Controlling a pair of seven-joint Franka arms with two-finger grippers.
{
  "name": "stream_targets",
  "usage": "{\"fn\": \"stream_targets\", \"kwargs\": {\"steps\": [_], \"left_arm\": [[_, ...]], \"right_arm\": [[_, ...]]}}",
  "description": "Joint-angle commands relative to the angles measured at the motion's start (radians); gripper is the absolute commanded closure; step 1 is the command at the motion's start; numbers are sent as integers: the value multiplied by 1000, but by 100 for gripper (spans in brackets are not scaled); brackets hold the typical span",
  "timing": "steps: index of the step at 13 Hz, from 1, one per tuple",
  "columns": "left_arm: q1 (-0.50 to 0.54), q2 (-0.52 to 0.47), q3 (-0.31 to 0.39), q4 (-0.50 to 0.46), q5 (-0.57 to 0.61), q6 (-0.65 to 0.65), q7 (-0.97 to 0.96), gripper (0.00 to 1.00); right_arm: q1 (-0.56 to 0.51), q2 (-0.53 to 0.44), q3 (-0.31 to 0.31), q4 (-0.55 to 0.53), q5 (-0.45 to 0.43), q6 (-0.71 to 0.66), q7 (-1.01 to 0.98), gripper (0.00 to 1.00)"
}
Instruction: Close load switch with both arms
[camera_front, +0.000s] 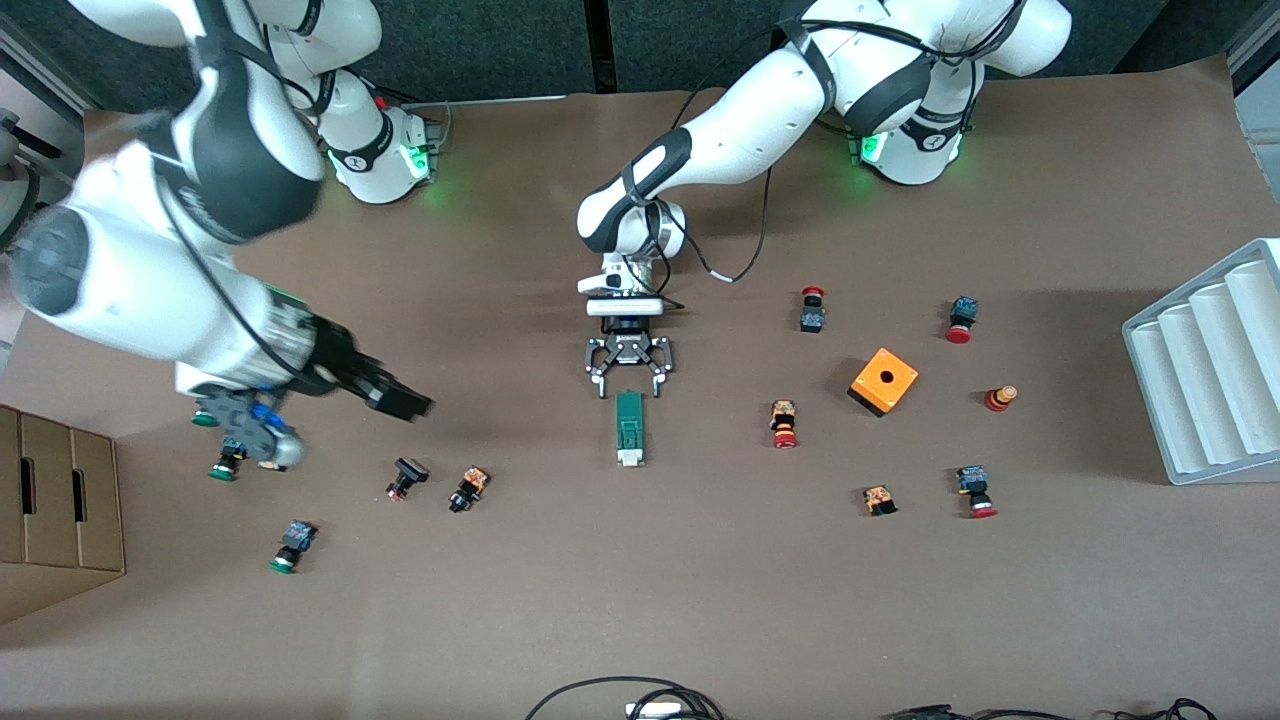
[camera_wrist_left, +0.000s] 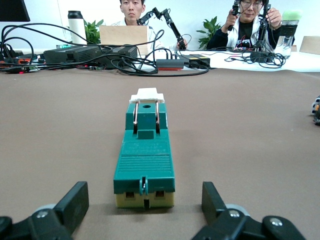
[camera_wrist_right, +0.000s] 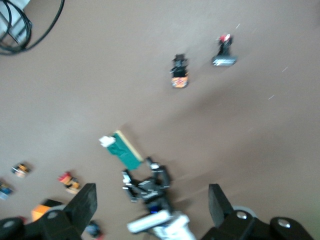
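Observation:
The load switch (camera_front: 629, 428) is a long dark-green block lying flat mid-table, its white tab at the end nearer the front camera. My left gripper (camera_front: 628, 388) is low at the switch's farther end, open, with a finger on each side and not touching it. The left wrist view shows the switch (camera_wrist_left: 145, 160) running away from the left gripper (camera_wrist_left: 144, 200), white tab at its tip. My right gripper (camera_front: 405, 402) is open and empty in the air, over the table toward the right arm's end. In the right wrist view the right gripper (camera_wrist_right: 151, 199) looks down on the switch (camera_wrist_right: 122, 149).
Several small push buttons lie scattered, such as one (camera_front: 407, 478) below the right gripper and one (camera_front: 784, 424) beside the switch. An orange cube (camera_front: 883, 381) and a white ribbed tray (camera_front: 1210, 370) are toward the left arm's end. A cardboard box (camera_front: 55, 510) is at the right arm's end.

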Motion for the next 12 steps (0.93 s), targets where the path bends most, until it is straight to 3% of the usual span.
{"fn": "stream_targets", "kwargs": {"steps": [1, 7, 10, 12], "left_arm": [[-8, 15, 0, 44, -8, 9, 4, 0], [-5, -52, -26, 59, -234, 20, 351, 0], [0, -93, -40, 66, -354, 22, 549, 0], [6, -113, -54, 87, -423, 23, 648, 0]], "right_arm": [[-72, -114, 11, -108, -52, -50, -221, 0], [-213, -244, 3, -218, -199, -87, -641, 0], [-235, -277, -17, -246, -279, -90, -734, 0], [-236, -271, -21, -240, -287, -89, -763, 0]]}}
